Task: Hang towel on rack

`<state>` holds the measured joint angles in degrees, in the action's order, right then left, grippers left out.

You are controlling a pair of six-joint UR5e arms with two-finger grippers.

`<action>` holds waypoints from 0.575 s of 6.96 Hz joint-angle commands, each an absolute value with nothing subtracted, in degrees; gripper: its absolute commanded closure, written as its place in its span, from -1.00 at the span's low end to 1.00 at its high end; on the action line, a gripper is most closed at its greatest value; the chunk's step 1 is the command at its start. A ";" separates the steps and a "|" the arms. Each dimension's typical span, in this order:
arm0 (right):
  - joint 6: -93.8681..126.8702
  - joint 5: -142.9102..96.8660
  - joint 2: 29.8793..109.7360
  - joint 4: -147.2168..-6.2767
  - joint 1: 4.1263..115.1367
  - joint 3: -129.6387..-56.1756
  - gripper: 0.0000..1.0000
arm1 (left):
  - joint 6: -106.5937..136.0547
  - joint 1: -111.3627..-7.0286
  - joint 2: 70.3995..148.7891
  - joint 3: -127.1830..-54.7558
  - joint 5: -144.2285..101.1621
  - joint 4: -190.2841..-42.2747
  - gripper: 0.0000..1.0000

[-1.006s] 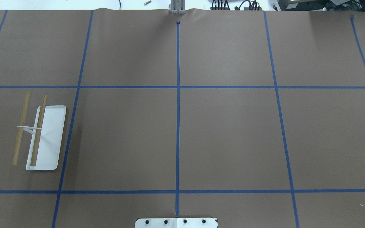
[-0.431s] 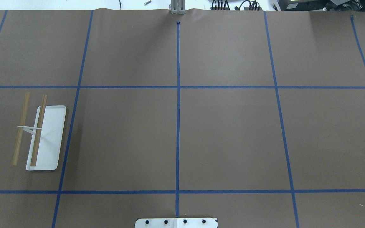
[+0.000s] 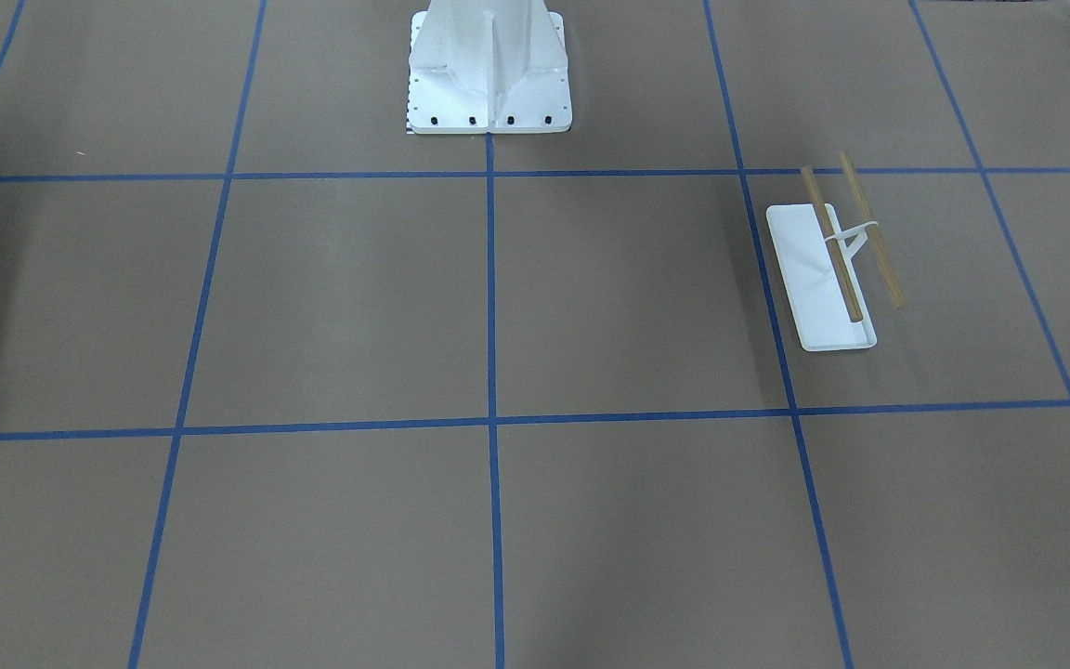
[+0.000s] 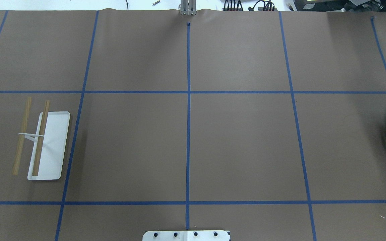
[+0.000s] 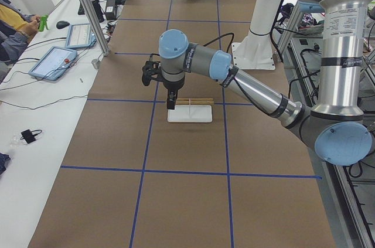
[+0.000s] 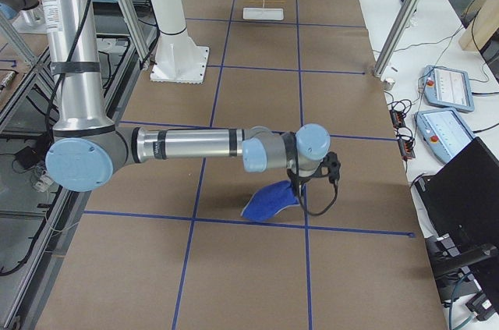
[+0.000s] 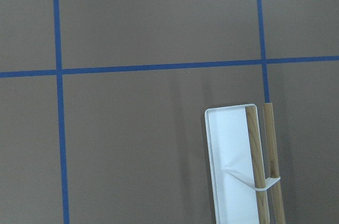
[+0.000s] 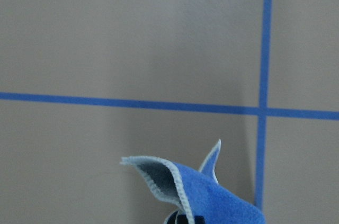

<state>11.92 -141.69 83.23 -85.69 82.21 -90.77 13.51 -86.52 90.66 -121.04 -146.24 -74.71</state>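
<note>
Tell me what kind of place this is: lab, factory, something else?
Most likely a robotics lab test cell. The table is covered in brown paper with a blue tape grid. A left arm and a right arm work over it, and control tablets sit on a side bench.

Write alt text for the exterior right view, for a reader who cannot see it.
A small royal-blue towel hangs at the right gripper of the near silver-and-blue robot arm, which stretches low across a brown table marked with blue tape lines. Far down the table stands a white-based rack with two bare wooden rods. A large white pedestal stands at the left.
</note>
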 commanded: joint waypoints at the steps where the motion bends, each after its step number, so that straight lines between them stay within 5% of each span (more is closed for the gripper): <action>1: 27.87 -141.77 70.47 -88.86 74.74 -93.87 1.00 | 31.47 -84.31 100.76 -119.98 -149.31 -74.97 -0.96; 4: 51.36 -141.06 55.76 -88.51 65.94 -93.08 1.00 | 59.57 -73.78 113.52 -112.62 -149.33 -88.61 -0.96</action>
<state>43.36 -141.18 61.02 -88.67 68.93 -93.51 47.08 -78.20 108.77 -116.37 -149.31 -81.33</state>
